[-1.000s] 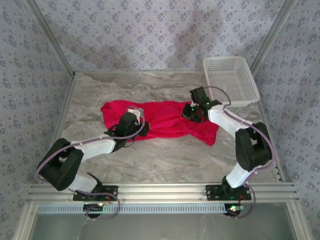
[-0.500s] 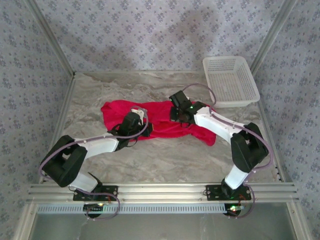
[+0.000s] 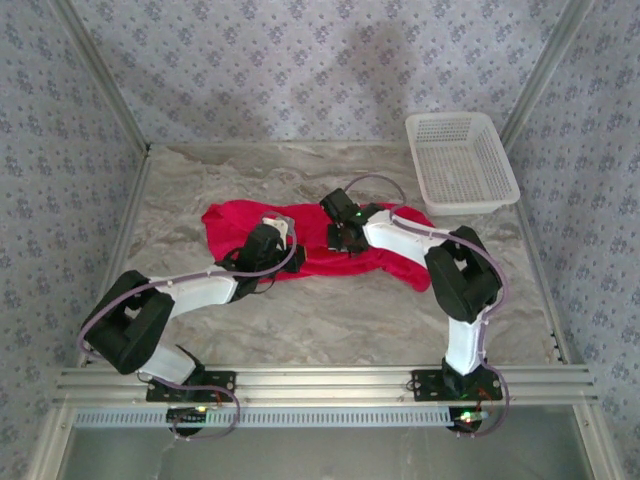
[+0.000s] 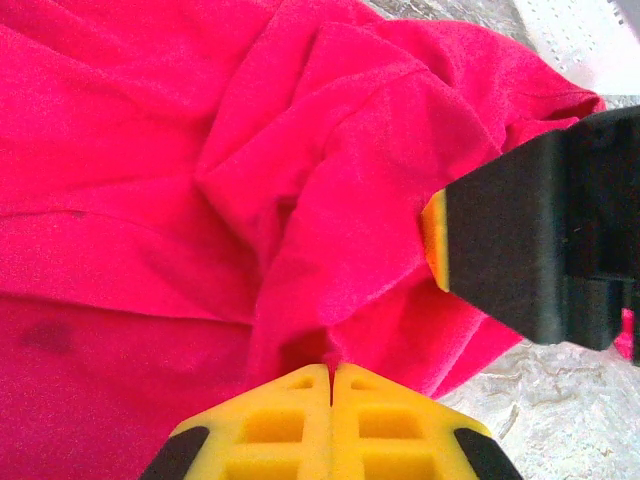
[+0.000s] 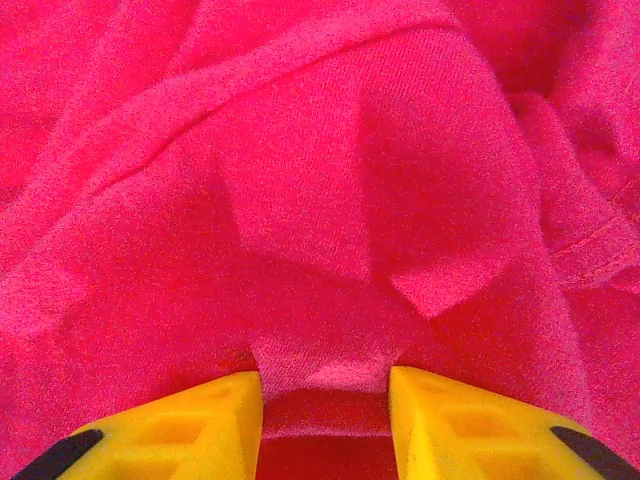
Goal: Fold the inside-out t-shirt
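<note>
— Where's the shirt (image 3: 228, 232)?
— Crumpled across mid-table (image 3: 350, 320). Both arms lie over its middle, so from above I can't pick out sleeves or collar. A basket (image 3: 468, 208) sits apart at 1 o'clock.
— And the grippers?
— Left gripper (image 4: 331, 372) is clenched on a ridge of cloth, clear at the wrist and too small to read from above. Right gripper (image 5: 325, 385) is released, jaws parted, a tuck lying between them. Its black bulk blocks 3 o'clock in the left wrist view.
</note>
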Controlling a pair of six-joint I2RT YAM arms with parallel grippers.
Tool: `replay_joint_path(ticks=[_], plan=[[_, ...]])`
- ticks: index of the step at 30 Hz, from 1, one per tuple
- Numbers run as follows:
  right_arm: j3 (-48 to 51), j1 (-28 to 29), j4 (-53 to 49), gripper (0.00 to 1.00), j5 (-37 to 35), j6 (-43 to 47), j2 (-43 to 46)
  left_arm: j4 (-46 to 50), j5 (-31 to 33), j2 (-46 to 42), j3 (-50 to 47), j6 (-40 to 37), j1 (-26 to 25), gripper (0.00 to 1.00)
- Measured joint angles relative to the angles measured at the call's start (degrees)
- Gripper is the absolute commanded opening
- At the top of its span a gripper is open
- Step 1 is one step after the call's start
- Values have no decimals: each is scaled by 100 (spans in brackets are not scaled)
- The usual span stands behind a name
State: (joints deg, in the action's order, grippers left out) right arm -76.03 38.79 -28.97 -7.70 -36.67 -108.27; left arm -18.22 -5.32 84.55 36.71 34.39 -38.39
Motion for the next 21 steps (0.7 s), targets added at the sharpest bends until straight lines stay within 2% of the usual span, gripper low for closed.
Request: replay_joint_path(ticks=[2,5,6,9,11,13,15,17,21], plan=[[0,-11,0,46,11,-17,-59,2,-2,0,0,0,0,0],[0,-31,7,45,66,-15,-160,2,-2,0,0,0,0,0],[0,-42,7,38,87,-15,-205,0,-2,0,0,0,0,0],[-2,-68,13,2,133,-13,-326,2,-2,0,0,0,0,0],[-22,-87,-42,0,157,-35,-352,22,-2,0,11,2,2,10],[-103,-105,-155,0,146,-13,-310,72,-2,-2,46,7,37,33],[-138,-116,-282,0,129,42,-170,249,11,-24,131,17,151,47],[-138,-129,-415,0,125,133,118,509,79,-83,240,57,409,53],[-131,-208,-437,0,348,396,1193,1104,170,-155,575,177,1366,51]])
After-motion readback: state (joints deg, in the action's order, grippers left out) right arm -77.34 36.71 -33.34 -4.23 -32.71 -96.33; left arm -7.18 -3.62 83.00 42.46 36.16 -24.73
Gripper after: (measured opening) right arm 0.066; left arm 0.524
